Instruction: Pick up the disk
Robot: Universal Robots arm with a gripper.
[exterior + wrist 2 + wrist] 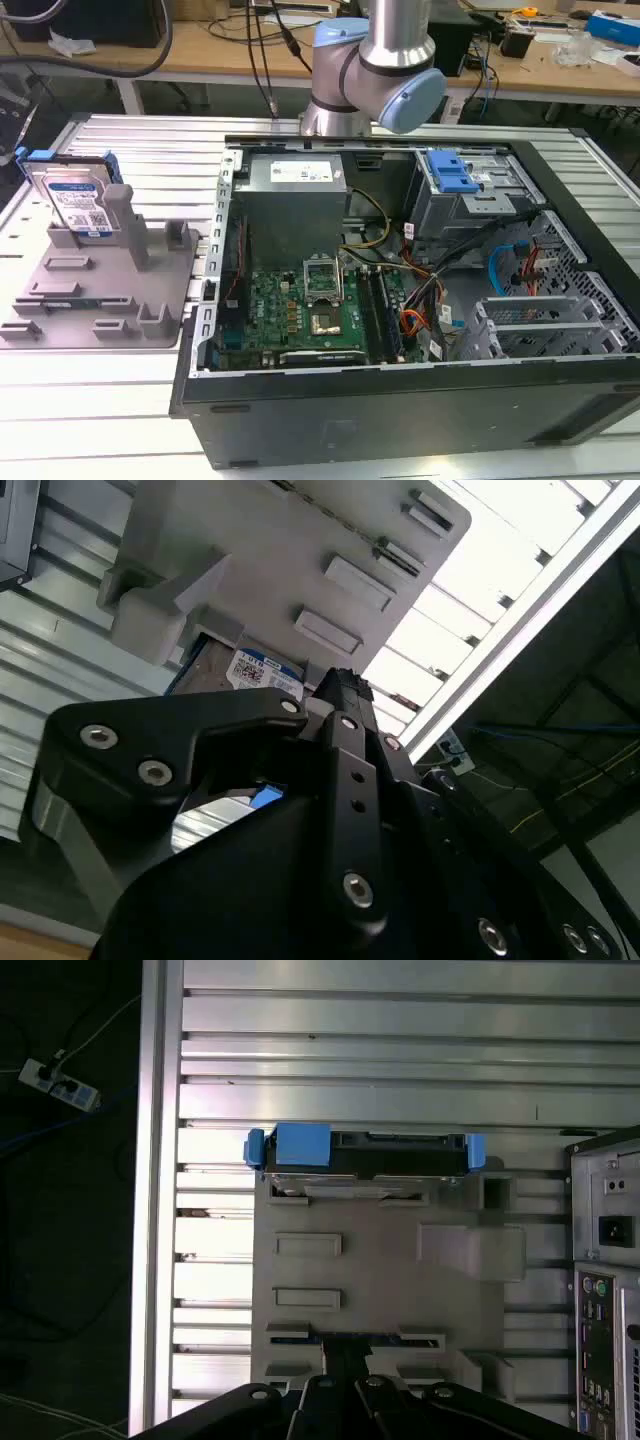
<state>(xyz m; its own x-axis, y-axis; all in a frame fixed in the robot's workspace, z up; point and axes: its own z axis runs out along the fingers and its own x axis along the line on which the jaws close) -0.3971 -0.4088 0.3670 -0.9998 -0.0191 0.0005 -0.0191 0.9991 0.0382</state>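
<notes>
The disk (75, 200) stands on edge in a slot of the grey tray (110, 300) at the exterior view's left, its white-and-blue label facing outward and blue rails along its sides. From above, in the first wrist view, the disk (365, 1155) appears as a thin edge with blue rails at the tray's (380, 1290) far end. My gripper (345, 1348) hangs above the tray's opposite end, well apart from the disk, shut with nothing in it. In the second wrist view the disk's label (255, 670) peeks out beside the gripper (340, 685).
An open computer case (420, 300) with a motherboard and cables fills the exterior view's middle and right, with a blue drive-bay bracket (450, 175) inside. The arm's elbow (375, 60) hangs behind it. Everything rests on a slatted aluminium table (170, 150); a workbench stands behind.
</notes>
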